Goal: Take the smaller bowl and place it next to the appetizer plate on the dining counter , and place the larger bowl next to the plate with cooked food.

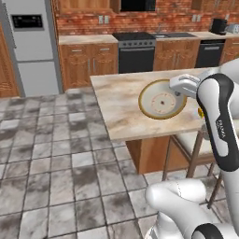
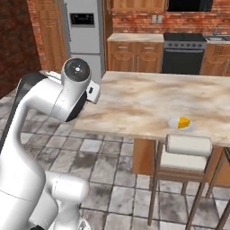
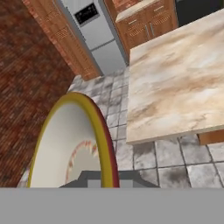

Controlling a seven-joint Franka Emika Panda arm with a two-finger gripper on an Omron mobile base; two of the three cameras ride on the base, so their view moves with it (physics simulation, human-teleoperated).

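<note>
Larger bowl (image 1: 161, 99), left base view: tilted on edge with its inside facing the camera, held up over the marbled table (image 1: 121, 107) at the end of the white arm; the fingers are hidden behind the arm. Right base view: small plate (image 2: 182, 124) with a cheese wedge (image 2: 183, 122) near the table's front edge, a stool (image 2: 187, 155) just below. Hand view: fingers clamped on the bowl's yellow rim (image 3: 103, 135), table edge off to one side, tiled floor (image 3: 175, 159) beneath.

Glossy white rounded arm (image 1: 219, 126); dark joints; small lettering
</note>
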